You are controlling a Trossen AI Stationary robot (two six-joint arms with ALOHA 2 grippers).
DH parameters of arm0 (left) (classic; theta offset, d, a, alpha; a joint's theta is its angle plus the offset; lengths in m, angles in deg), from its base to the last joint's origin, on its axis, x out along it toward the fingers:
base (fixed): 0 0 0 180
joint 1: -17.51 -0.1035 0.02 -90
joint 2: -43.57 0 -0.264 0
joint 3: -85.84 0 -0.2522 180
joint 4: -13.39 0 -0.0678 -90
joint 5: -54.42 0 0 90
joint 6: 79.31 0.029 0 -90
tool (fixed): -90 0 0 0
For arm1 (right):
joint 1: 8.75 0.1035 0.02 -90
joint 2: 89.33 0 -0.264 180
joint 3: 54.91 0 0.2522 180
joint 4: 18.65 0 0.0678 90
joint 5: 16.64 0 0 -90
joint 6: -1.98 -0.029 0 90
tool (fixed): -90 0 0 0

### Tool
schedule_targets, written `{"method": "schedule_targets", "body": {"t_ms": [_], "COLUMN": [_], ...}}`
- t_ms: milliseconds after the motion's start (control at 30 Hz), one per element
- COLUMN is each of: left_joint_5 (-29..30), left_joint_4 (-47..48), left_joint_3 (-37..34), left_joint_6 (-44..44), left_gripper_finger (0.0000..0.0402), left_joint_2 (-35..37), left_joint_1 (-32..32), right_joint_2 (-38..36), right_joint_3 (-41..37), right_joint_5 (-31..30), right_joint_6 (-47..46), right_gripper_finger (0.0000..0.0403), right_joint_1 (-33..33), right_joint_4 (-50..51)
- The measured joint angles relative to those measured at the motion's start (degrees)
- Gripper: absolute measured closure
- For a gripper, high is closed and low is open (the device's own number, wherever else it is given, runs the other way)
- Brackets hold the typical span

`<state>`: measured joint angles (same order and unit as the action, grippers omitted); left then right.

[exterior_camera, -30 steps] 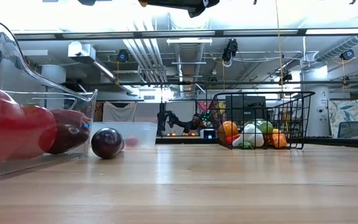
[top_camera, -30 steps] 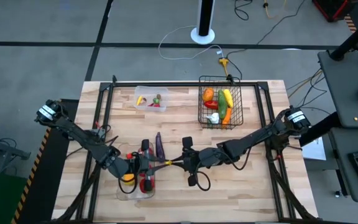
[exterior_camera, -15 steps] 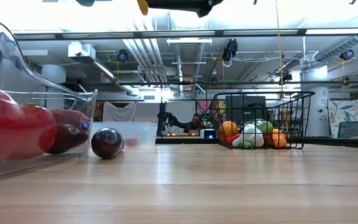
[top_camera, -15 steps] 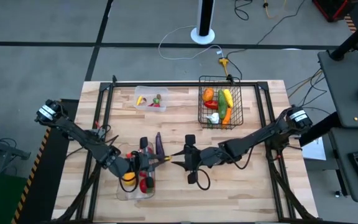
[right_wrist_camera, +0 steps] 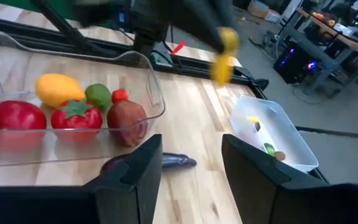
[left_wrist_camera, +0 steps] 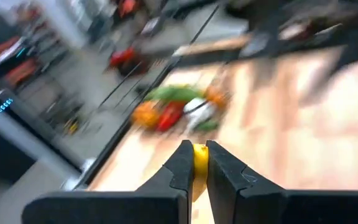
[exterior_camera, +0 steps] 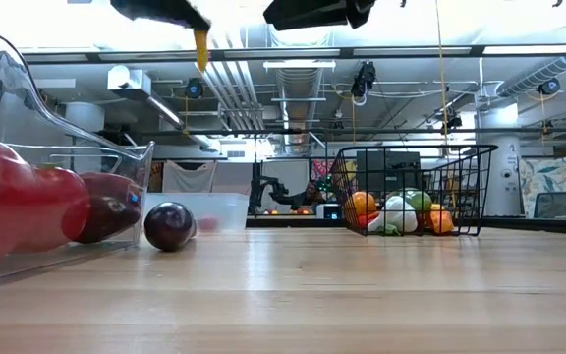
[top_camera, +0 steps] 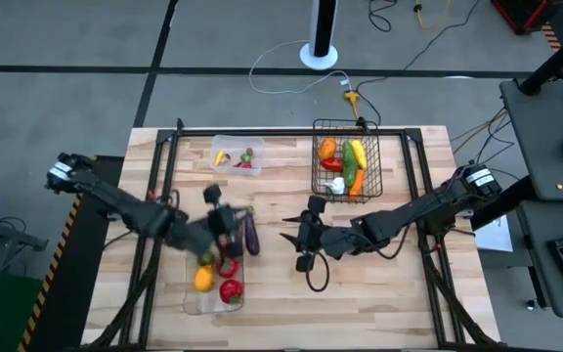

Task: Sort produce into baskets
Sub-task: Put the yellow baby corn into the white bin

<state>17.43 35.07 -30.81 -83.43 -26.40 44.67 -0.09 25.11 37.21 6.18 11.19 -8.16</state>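
2 dark, slender jointed arms, white label patches near shoulders; left gripper [left_wrist_camera: 196, 168] and right gripper [right_wrist_camera: 190, 168]: matte black angular fingers.

A wooden counter [exterior_camera: 293, 295] runs level across the foreground. At the near left stands a clear plastic tray [exterior_camera: 116, 167] with red produce [exterior_camera: 28, 206] pressed against its wall. Just beside the tray, a dark purple eggplant [exterior_camera: 169, 226] lies on the counter. Farther back to the right sits a black wire basket [exterior_camera: 416, 187] holding orange, white and green produce. Behind the eggplant is a small clear tub [exterior_camera: 214, 208]. At the top edge, the left end effector [exterior_camera: 197, 31] grips a yellow piece [exterior_camera: 201, 47]; beside it hangs another dark arm [exterior_camera: 317, 12].
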Motion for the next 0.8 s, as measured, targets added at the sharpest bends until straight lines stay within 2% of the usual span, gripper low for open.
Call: {"method": "schedule_targets", "body": {"t_ms": [133,233,433,567,733,800], "left_joint_5": [-2.81,-8.59,-25.0,-29.18,-38.74,-39.35], "left_joint_4": [19.17,26.47,27.06,26.34,26.26,26.36], "left_joint_3": [3.98,5.12,5.39,5.39,5.39,5.41], "left_joint_6": [-7.19,-8.36,1.48,6.65,9.71,10.68], "left_gripper_finger": [0.0391,0.0391,0.0391,0.0391,0.0391,0.0391], "left_joint_2": [2.26,3.08,3.69,3.0,1.27,0.14], "left_joint_1": [-8.47,-16.55,-34.2,-43.34,-52.07,-54.37], "right_joint_2": [-0.03,-0.03,-0.01,0.01,0.01,0.03], "right_joint_3": [0.0,0.0,0.0,0.0,0.0,0.0], "right_joint_5": [0.06,0.04,0.03,0.04,0.03,0.05], "right_joint_6": [-0.09,-0.14,-0.14,-0.14,-0.03,0.12], "right_gripper_finger": [0.0245,0.0245,0.0241,0.0244,0.0245,0.0242], "right_joint_1": [0.03,0.01,0.01,0.01,0.01,0.01], "right_joint_4": [0.09,0.03,0.08,0.09,0.29,0.29]}}
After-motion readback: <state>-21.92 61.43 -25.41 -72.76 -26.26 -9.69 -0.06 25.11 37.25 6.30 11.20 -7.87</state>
